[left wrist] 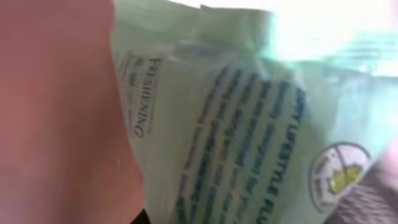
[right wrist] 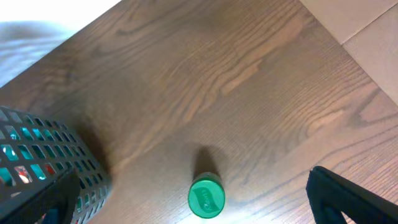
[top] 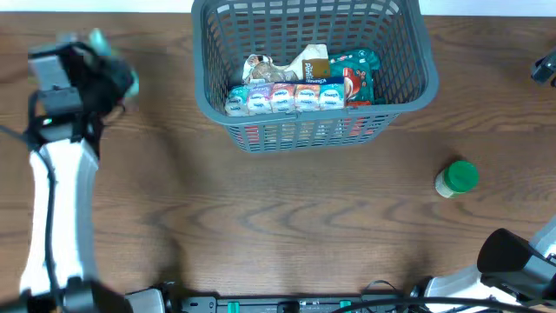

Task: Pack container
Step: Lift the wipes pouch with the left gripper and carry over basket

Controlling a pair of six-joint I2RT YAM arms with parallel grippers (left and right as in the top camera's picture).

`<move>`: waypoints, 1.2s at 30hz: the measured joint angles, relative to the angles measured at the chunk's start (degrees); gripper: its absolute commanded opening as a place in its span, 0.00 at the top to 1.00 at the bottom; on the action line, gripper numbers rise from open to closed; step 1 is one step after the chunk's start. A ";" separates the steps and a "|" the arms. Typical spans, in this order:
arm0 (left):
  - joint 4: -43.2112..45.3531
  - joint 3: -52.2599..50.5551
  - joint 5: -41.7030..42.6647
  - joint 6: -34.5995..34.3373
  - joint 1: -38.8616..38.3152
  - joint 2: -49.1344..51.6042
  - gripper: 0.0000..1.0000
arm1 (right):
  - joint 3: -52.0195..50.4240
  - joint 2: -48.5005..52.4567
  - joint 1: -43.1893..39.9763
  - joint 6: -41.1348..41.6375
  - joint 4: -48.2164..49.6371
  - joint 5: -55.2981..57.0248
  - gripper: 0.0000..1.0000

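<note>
The container (top: 408, 83), a dark grey lattice basket, stands at the table's far centre with a row of small cartons (top: 285, 97) and several packets inside. In the right wrist view its corner (right wrist: 59, 158) shows at the lower left. My left gripper (top: 91, 65) hangs over the far left of the table, shut on a pale green packet (top: 111, 54). That packet (left wrist: 249, 124), printed with blue text, fills the left wrist view. My right gripper (right wrist: 189, 177) stands open above a green-lidded jar (right wrist: 206, 199), which sits upright on the table (top: 456, 178) right of the basket.
A blurred reddish shape (left wrist: 56, 112) covers the left of the left wrist view. My right arm (top: 517, 261) reaches in from the bottom right corner. A dark object (top: 547, 68) sits at the right edge. Cables and a rail (top: 287, 304) run along the front edge.
</note>
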 measured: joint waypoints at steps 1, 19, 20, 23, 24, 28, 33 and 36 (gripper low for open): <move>1.90 0.48 2.10 0.94 -0.09 -1.29 0.94 | 0.00 0.00 0.00 0.00 0.00 0.00 0.01; 18.64 5.01 21.92 7.30 -21.03 -3.50 0.94 | 0.00 0.00 0.00 0.00 -0.39 0.00 0.01; 19.69 5.01 22.01 7.48 -22.56 -2.49 0.94 | 0.00 0.00 0.00 0.00 -0.59 0.00 0.01; 21.16 5.11 22.12 7.54 -25.62 0.74 0.94 | 0.00 0.00 0.00 0.00 -0.85 0.00 0.01; 21.31 5.22 22.14 7.54 -26.34 1.90 0.94 | 0.00 0.00 0.00 0.00 -0.90 0.00 0.01; 21.31 5.79 22.08 7.54 -28.35 7.45 0.94 | 0.00 0.00 0.00 0.00 -0.92 0.00 0.01; 21.24 5.86 22.08 7.69 -28.72 11.61 0.47 | 0.00 0.00 0.00 0.00 -0.92 0.00 0.01; 21.22 5.86 22.10 7.69 -28.72 12.15 0.01 | 0.00 0.00 0.00 0.00 -0.92 0.00 0.01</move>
